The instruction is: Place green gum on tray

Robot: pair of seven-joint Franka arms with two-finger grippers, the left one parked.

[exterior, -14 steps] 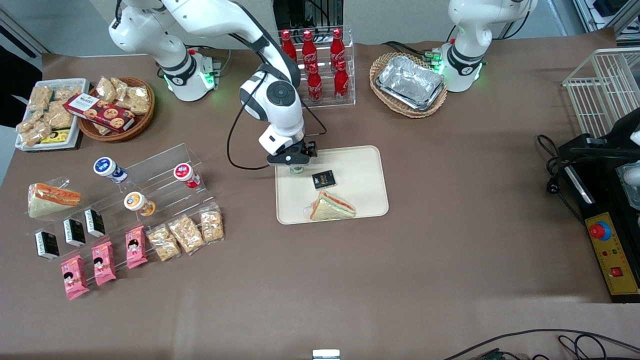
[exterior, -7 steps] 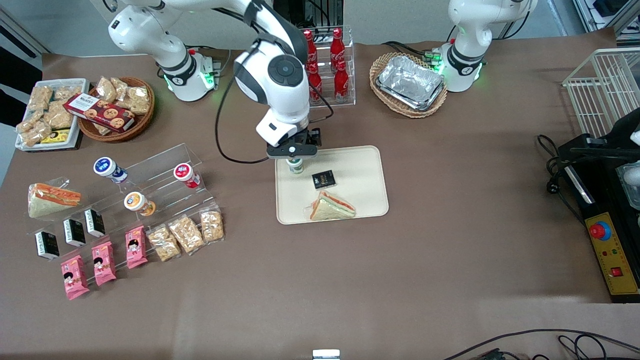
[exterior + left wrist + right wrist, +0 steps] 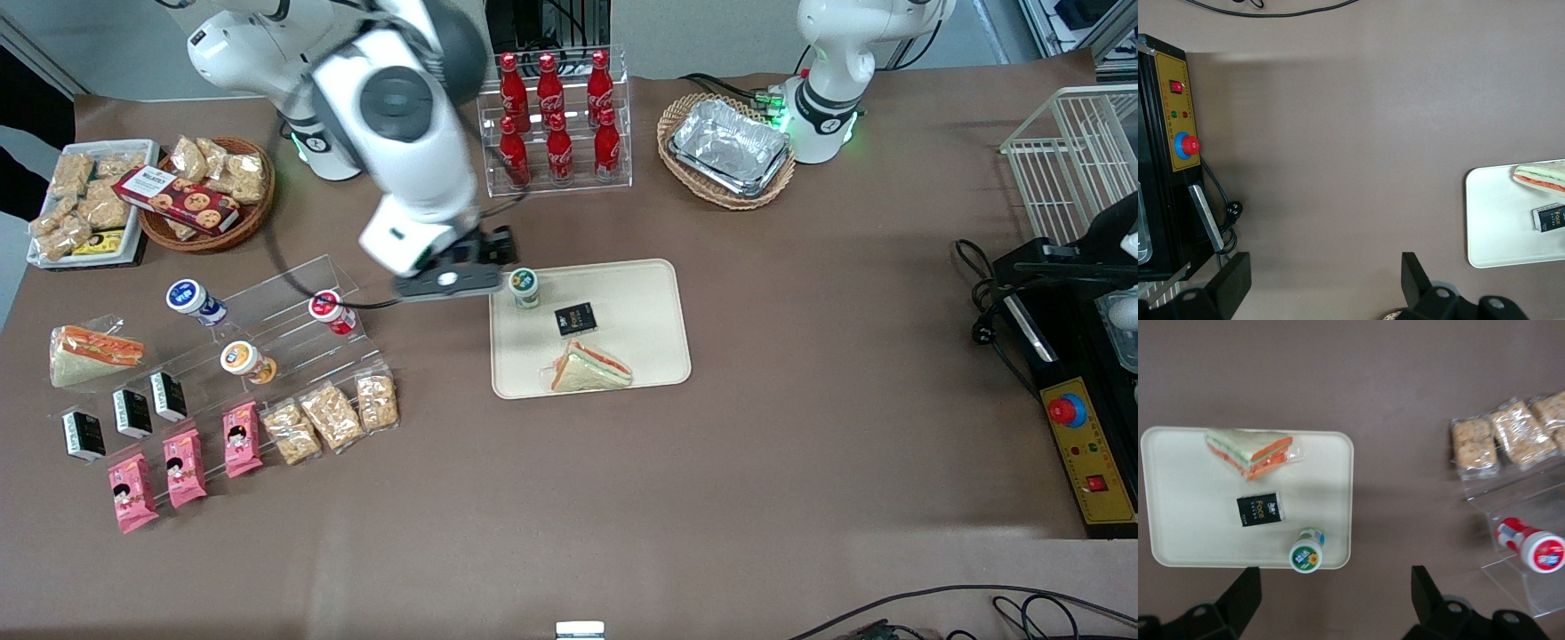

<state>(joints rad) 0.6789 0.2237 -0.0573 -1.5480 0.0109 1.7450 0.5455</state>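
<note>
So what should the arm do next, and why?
Probably just retreat and finish: the green gum stands upright on the tray, near its rim, beside the black packet, and the open claw is raised clear of it, off toward the display stand.

The gripper [image 3: 449,283] is smeared by motion beside the tray [image 3: 640,356]; in the right wrist view its spread fingers show at the bottom edge, tips in view.

Green gum [image 3: 1306,555] upright on tray [image 3: 1191,520]; gripper [image 3: 1335,613] spread, empty.
</note>
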